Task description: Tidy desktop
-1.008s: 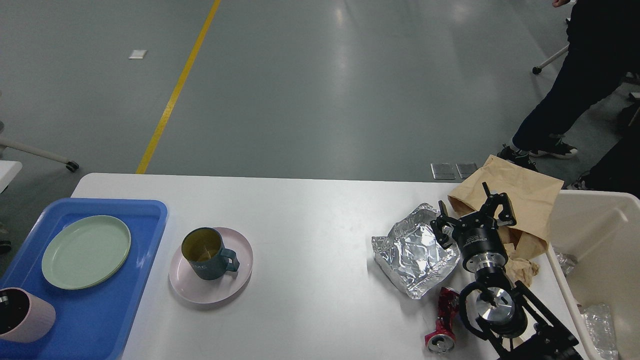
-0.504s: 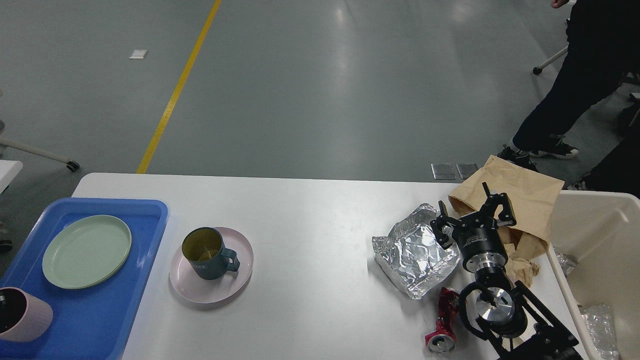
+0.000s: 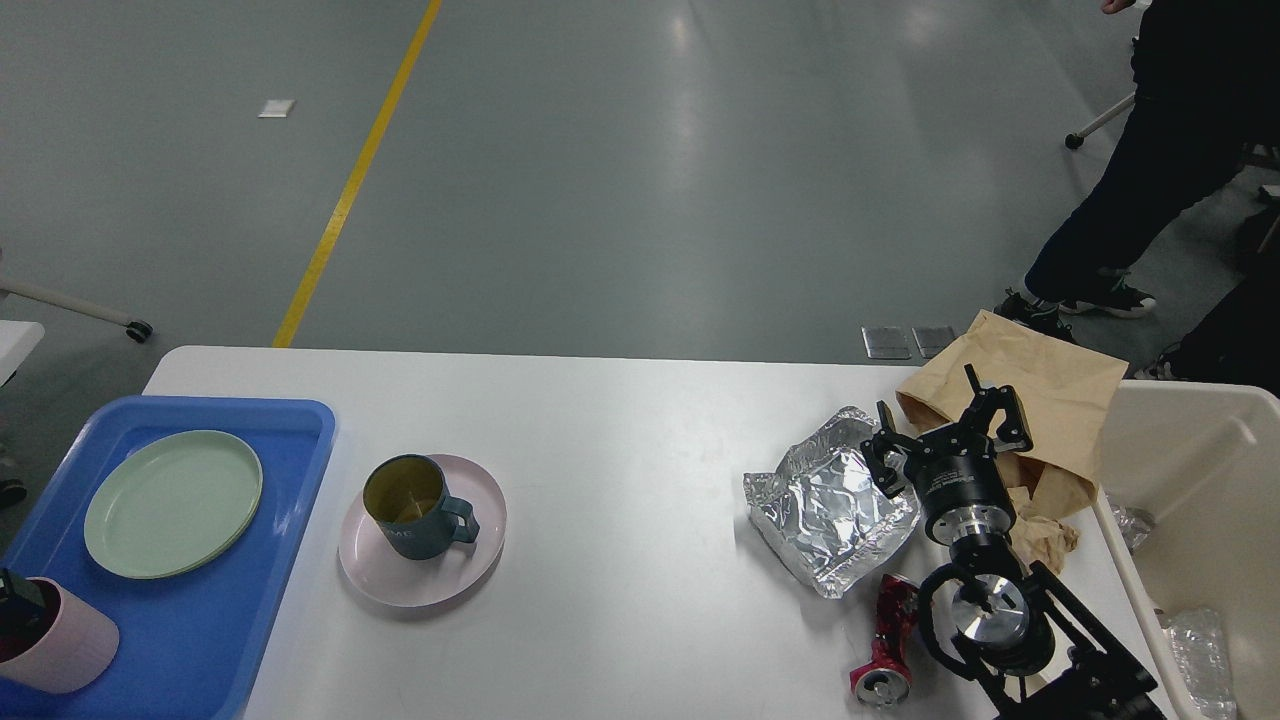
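The white desktop holds a pink plate with a blue-grey mug on it, a crumpled foil sheet, a brown paper bag and a crushed red can. My right gripper is open and empty, over the seam between the foil and the bag. A pink cup stands tilted on the blue tray at the left edge. A dark part, perhaps my left gripper, shows at its rim, mostly cut off.
A green plate lies in the blue tray. A beige bin stands off the table's right end with clear plastic waste in it. A person stands on the floor at the far right.
The pink cup has shifted slightly right and down on the tray, and a dark part now covers its mouth. The right arm and the other things have not moved.
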